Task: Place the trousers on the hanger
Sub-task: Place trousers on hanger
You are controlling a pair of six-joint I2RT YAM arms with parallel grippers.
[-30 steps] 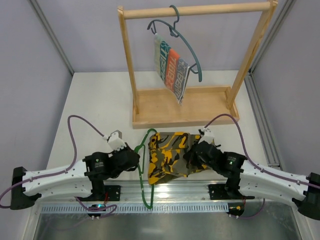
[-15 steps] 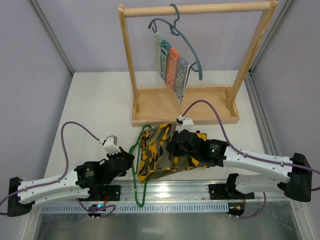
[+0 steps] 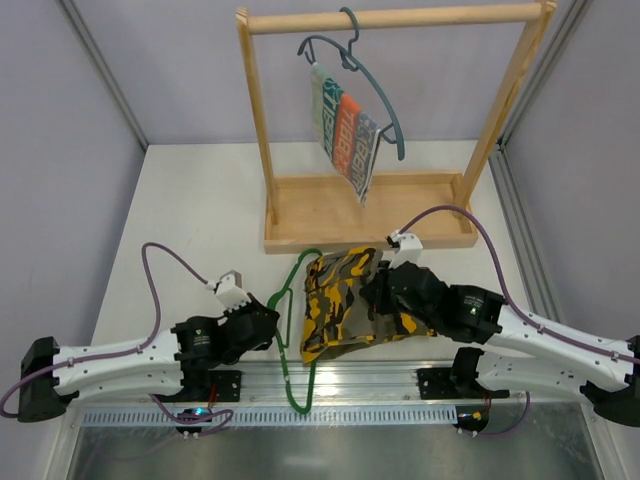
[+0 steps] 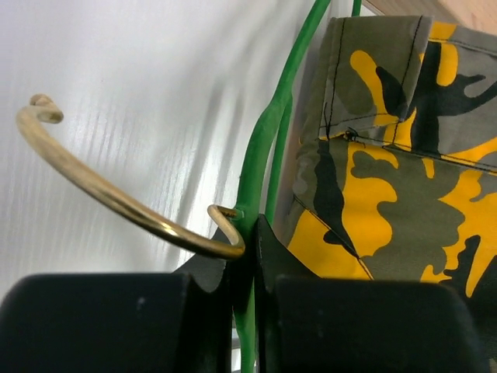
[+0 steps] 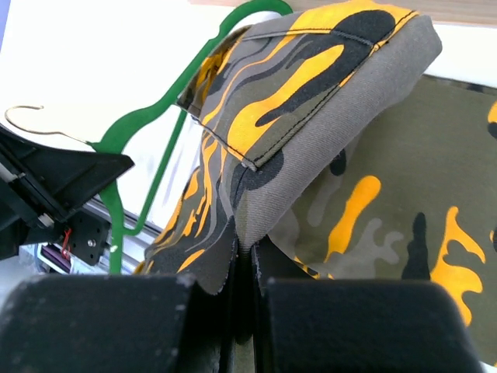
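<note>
I am pinching my left gripper [image 4: 247, 252] tight on the hanger [image 4: 260, 148], its fingers closed on the green wire right at the neck, where the slim metal hook [image 4: 101, 190] is curving away to the left over the white table [image 3: 200, 210]. The green wire is running up from my fingers along the left edge of the trousers [image 3: 345, 305], touching the cloth there; I cannot tell whether any of the fabric is passing through the hanger.

My right gripper [image 5: 243, 268] is squeezed closed on a fold of the camouflage cloth, and that fold is standing up in a hump above the flatter layers lying under it. The trousers are sitting bunched between my two arms, near the front edge of the table and just in front of the base of the wooden rack [image 3: 370, 215]. On the rack's rail a blue-grey hanger [image 3: 370, 85] is hanging with a striped cloth [image 3: 345, 140] draped on it, well apart from both my grippers
</note>
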